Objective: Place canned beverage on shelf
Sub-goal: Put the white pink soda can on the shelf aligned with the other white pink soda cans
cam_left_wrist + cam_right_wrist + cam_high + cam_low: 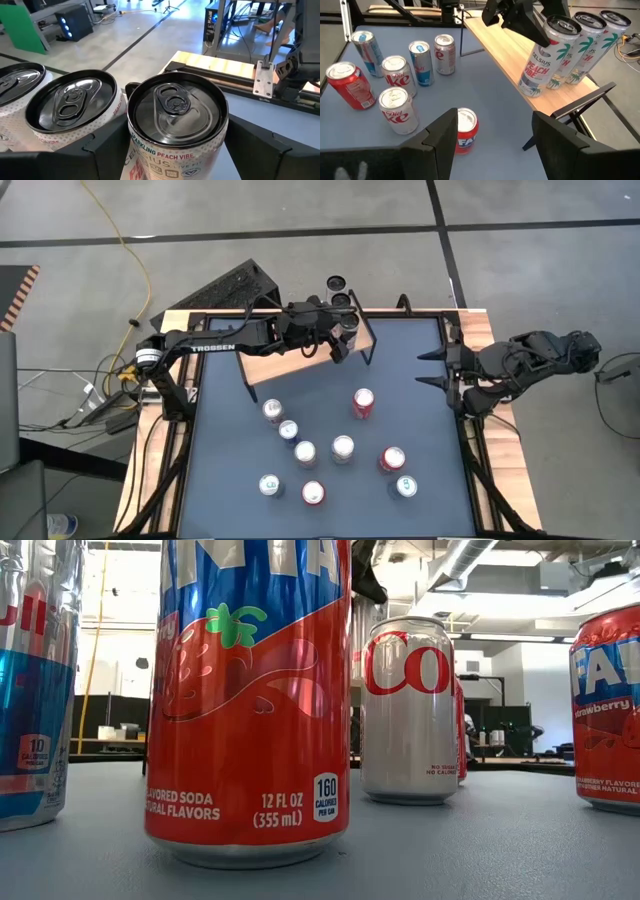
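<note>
Hovering over the shelf [570,95], your left gripper [530,22] has its fingers spread around the nearest Celsius can [545,55], standing upright beside two others, while your right gripper [432,369] waits open at the table's [400,420] right edge.

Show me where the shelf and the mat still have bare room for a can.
The shelf is bare from the Celsius cans to its other end, though the left tool is at the nearest can there. The mat is free near the right tool. The loose cans crowd the middle.
</note>
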